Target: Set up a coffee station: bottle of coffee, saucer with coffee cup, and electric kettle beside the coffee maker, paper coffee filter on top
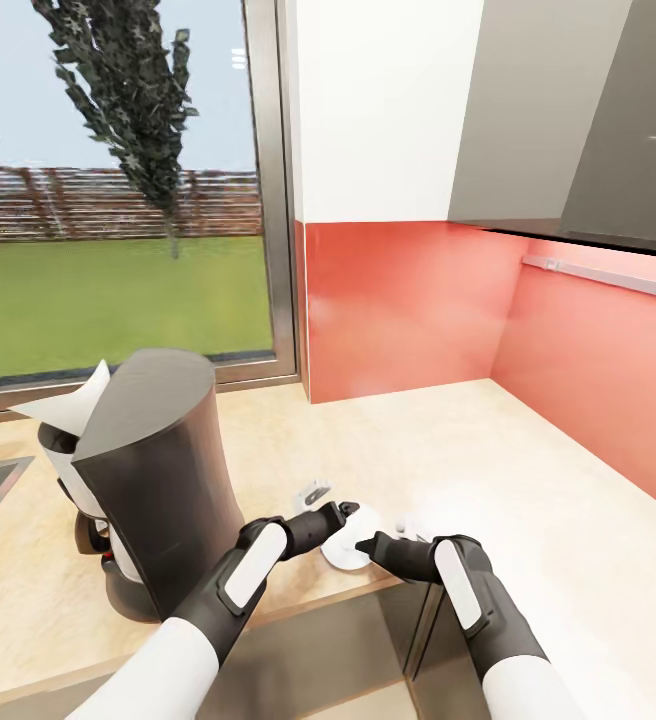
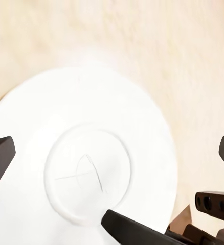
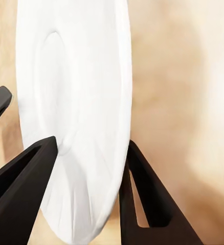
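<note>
Beige countertop point(image 1: 528, 470), saucer point(image 3: 76, 102) between right tool's point(image 3: 86, 168) fingers.

No readable text anywhere, honestly. The saucer point(image 2: 86, 168) just has a faint thin scribble in its centre well, no letters or numbers I can make out.

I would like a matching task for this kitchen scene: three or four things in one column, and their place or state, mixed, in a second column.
Things:
1. saucer
2. paper coffee filter
3. coffee maker
4. right end effector

Places or states:
a. sticking up from the machine's top
b. stands on the countertop near the window
c. held tilted above the counter's front edge
d. fingers on either side of the saucer's rim

Pairs: 1-c, 2-a, 3-b, 4-d
</note>
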